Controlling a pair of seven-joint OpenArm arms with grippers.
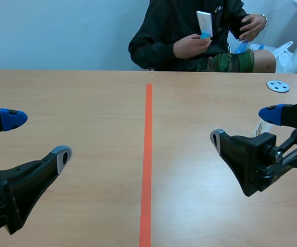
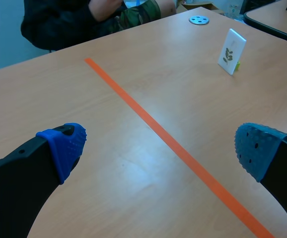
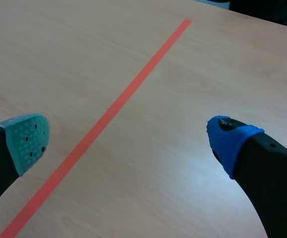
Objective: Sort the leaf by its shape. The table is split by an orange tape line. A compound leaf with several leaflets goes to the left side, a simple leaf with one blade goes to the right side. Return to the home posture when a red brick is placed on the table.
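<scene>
Two black arms come in low, one from each side of the frame. One orange tape line [image 1: 147,164] runs down the middle of the worktop [image 1: 87,103]. The worktop carries one white leaf card [image 1: 258,128] and one round grey disc [image 1: 278,86]. The left arm [image 1: 15,190] lies at the lower left with its left fingers [image 1: 7,119] spread wide around nothing, both pads hanging over bare wood on the left side of the line. The right arm [image 1: 256,164] lies at the middle right with its right fingers [image 1: 272,114] equally wide apart, also holding nothing. The leaf card stands upright on the right side of the tape line. In the scene view it shows only as a sliver in the gap behind the right fingers, not gripped by them. From the left wrist the card [image 2: 231,51] stands well ahead of the left fingers [image 2: 66,146], beyond the tape [image 2: 148,124], and bears a small dark green leaf print too small to tell its shape. The disc [image 2: 198,20] lies farther off behind the card, near the worktop's far edge. At the top centre of the scene a person [image 1: 179,31] sits across the worktop, holding one more white card [image 1: 204,23] in a hand [image 1: 192,46].
</scene>
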